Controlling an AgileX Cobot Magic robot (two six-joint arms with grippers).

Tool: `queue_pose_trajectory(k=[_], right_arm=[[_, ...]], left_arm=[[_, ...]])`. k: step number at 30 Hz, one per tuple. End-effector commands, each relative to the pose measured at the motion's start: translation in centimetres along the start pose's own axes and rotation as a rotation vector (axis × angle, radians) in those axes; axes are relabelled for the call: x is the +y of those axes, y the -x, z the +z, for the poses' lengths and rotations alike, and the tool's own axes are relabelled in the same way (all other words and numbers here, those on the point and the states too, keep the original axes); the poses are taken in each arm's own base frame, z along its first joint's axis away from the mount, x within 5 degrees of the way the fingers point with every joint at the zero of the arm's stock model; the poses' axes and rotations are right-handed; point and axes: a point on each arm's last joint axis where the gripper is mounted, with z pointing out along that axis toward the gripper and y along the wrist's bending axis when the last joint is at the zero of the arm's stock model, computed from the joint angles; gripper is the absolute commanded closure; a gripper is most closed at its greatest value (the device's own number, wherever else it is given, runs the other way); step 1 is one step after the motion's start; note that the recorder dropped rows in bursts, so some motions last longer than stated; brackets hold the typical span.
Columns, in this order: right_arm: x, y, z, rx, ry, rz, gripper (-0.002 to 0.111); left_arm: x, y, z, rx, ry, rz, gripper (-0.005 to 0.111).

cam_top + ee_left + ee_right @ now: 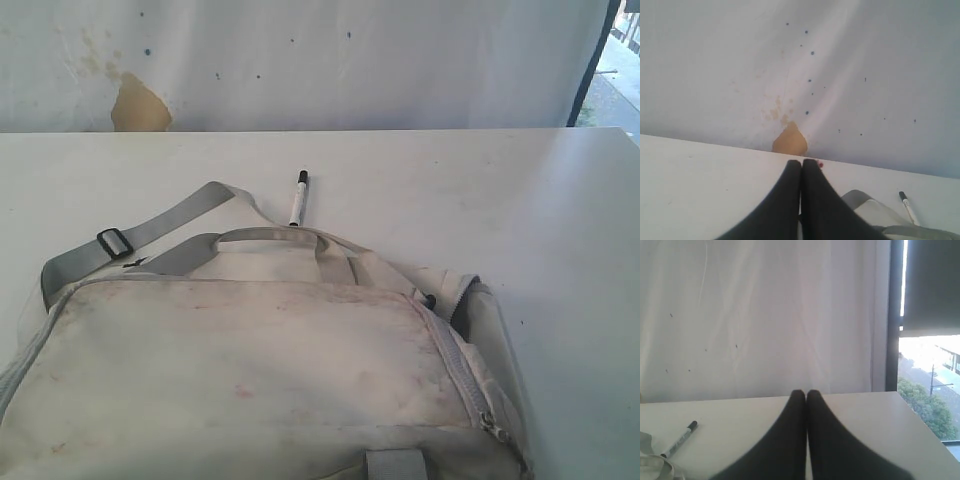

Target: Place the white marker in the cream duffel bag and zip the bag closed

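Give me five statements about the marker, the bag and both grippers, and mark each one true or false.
1. The white marker lies on the table, outside the cream duffel bag. True.
2. The left gripper holds the marker. False: it is shut on nothing, and the marker lies apart from it on the table.
3. The marker's cap is black. True.
4. The right gripper is wide open. False: it is shut and holds nothing.
5. The bag sits on the floor. False: it rests on the table.
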Motion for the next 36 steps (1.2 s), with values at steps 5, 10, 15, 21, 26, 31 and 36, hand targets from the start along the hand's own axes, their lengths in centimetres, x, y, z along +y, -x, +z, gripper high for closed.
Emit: queue_pose_trajectory(k=[5,10,15,21,26,31,36], right_arm=[[0.2,4.5,-1.9,0.132,0.005,-0.008,0.108],[0.3,4.9,-2.2,0.318,0.006,-0.008,0.108],[0.5,4.3,-1.4,0.425,0.026,0.031,0.108],[1.4,3.9,-0.3,0.503,0.104,0.099,0.108],[2.5,3.4,0.4,0.580,0.272,0.024,0.099],[3.0,3.3,1.3,0.681,0.330,0.043,0.071],[3.7,3.9,2.5,0.854,0.377,0.087,0.061]], left_arm=[[-0.6,4.9,-2.5,0.106,0.013,0.027,0.107],[-0.8,6.8,-4.7,0.229,0.023,0.118,0.107],[-1.1,7.9,-5.7,0.310,0.017,0.112,0.107],[-2.9,8.4,-3.2,0.397,-0.148,0.006,0.107],[-3.8,8.1,-0.1,0.518,-0.262,0.026,0.107],[-4.5,7.3,2.0,0.631,-0.368,0.059,0.107],[-5.3,6.4,3.3,0.716,-0.437,0.121,0.107]])
